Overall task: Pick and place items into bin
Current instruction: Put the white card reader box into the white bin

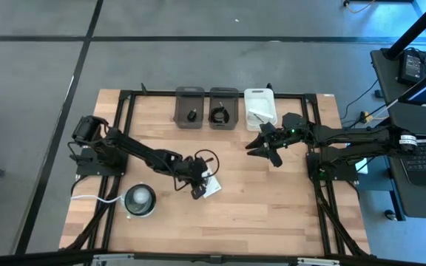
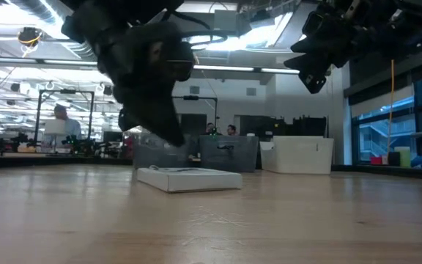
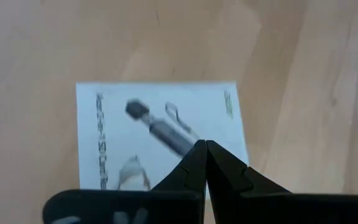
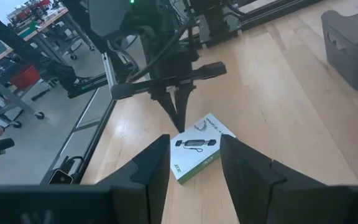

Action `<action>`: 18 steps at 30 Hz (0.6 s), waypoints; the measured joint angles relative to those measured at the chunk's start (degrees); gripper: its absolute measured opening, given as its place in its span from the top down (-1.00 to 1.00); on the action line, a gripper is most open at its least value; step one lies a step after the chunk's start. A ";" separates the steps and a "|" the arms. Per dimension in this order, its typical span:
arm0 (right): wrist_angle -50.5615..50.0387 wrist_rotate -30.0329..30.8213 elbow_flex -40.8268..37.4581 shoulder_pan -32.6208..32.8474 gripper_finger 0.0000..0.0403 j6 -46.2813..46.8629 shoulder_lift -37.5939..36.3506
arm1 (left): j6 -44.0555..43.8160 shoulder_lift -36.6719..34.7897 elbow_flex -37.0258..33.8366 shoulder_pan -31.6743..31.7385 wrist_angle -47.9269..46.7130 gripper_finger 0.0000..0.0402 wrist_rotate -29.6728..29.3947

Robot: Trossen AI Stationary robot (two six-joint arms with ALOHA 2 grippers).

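One flat white packet with dark print [image 1: 212,189] lies flat on the wooden table near its middle; it also shows in the left wrist view [image 3: 160,130], the low view [image 2: 189,178] and the right wrist view [image 4: 199,148]. My left gripper [image 3: 205,147] is shut, points down and hangs just above the packet [image 2: 174,138] without touching it. My right gripper [image 1: 267,145] is open and empty in the air near the white bin [image 4: 194,163]. A tiny black block [image 1: 191,115] and a coiled black cable [image 1: 219,115] lie in the two grey bins.
Two grey bins [image 1: 189,96] [image 1: 224,94] and a white bin [image 1: 259,94] stand in a row at the table's far edge. A round grey-white disc [image 1: 140,199] with a white cord lies near the front left. People are at desks in the room beyond.
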 joint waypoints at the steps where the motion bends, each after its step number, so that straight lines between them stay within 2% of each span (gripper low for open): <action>1: -0.02 0.00 0.00 0.00 0.28 -0.01 0.00 | 0.58 0.00 0.00 -0.30 -0.86 0.98 0.00; 8: 0.00 0.00 0.00 0.00 0.28 0.02 0.00 | 0.65 0.00 0.00 -2.90 -6.02 0.98 -0.03; 18: 0.01 0.01 0.00 0.00 0.28 -0.13 0.02 | 0.59 -0.02 0.00 -3.79 -6.79 0.98 -3.33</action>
